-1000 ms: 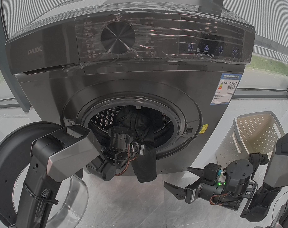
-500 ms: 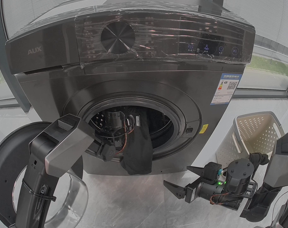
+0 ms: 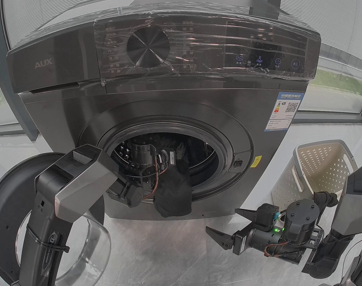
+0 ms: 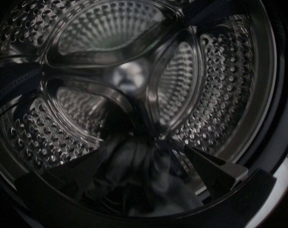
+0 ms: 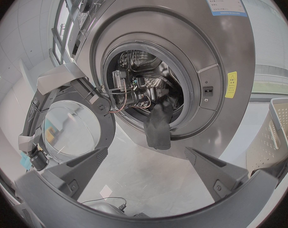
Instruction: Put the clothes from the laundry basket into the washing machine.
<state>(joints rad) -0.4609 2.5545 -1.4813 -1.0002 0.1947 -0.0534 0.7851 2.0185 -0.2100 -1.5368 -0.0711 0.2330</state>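
Across the last second the left gripper [image 3: 171,155] has risen from the lower lip of the washing machine [image 3: 169,100] and gone in through the round opening at the centre of the head view. It drew the black garment [image 3: 173,195] with it. The cloth's hanging tail has shortened and bunched up, though a dark fold still droops over the lip, just below centre.

In the left wrist view the left gripper's fingers [image 4: 213,171] are spread, with the garment's upper part lying loose between them on the drum floor, in the lower middle of that frame. The cloth seems to have been let go. The load is therefore only partly done: by the look of it, the hanging fold needs pushing in before the door [image 3: 4,207], swung open at lower left, could close.

Counted from left to right:
- One open door.
- One washing machine.
- One black garment, half in and half out.
- Two grippers. The right gripper [image 3: 221,220] is at lower right, low over the floor, spread and holding nothing.
- One white laundry basket [image 3: 324,167] at the right edge. As far as its inside shows, it looks bare, but another dark garment hangs over its near rim, so this is probably not the last piece.
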